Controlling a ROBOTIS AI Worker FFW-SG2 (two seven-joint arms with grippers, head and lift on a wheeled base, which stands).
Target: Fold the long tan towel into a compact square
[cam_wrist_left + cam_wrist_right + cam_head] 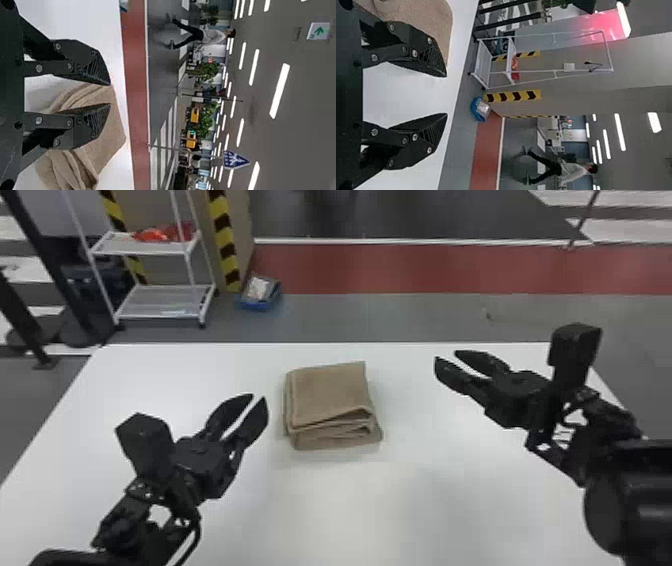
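Observation:
The tan towel (pixel 330 395) lies on the white table as a thick, roughly square stack, its layered folds showing along the near side. Just left of it in the head view is my left gripper (pixel 259 396), open with a narrow gap and nothing held. Farther off to the towel's right, my right gripper (pixel 445 355) is open and empty too. In the left wrist view, the left gripper (pixel 110 95) has the towel (pixel 109 138) beyond its parted fingers. The right wrist view has the right gripper (pixel 447 95) with fingers wide apart and part of the towel (pixel 425 16) near one finger.
The white table (pixel 175 365) extends around the towel on all sides. Beyond its far edge, on the floor, stand a white wheeled rack (pixel 165 302) and a small blue bin (pixel 260 292) beside a striped post.

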